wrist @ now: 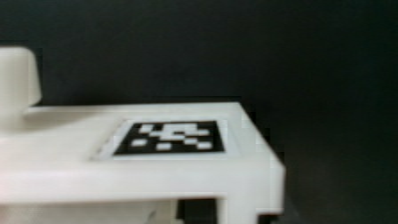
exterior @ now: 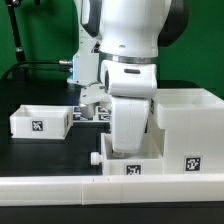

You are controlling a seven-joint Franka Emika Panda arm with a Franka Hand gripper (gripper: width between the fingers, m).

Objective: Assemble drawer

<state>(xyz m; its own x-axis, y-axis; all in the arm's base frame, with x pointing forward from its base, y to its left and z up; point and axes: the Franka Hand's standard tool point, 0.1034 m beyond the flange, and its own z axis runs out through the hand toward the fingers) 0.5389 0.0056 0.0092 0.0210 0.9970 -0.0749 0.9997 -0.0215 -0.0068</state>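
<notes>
The drawer housing (exterior: pixel 186 118) stands at the exterior view's right. One tray (exterior: pixel 40 121) lies at the left. A second tray (exterior: pixel 131 162) sits at the front centre, partly hidden by my arm. My gripper (exterior: pixel 93 102) hangs below the arm, and its tips are down in the second tray. In the wrist view a white tagged drawer part (wrist: pixel 173 137) fills the lower half. My gripper (wrist: pixel 235 208) has its fingers (wrist: pixel 196 208) close together with a white wall of that part between them.
The long low white border rail (exterior: pixel 90 190) runs along the front. The marker board (exterior: pixel 84 115) lies on the black table behind the trays. A white block (wrist: pixel 16 76) shows at the wrist view's edge.
</notes>
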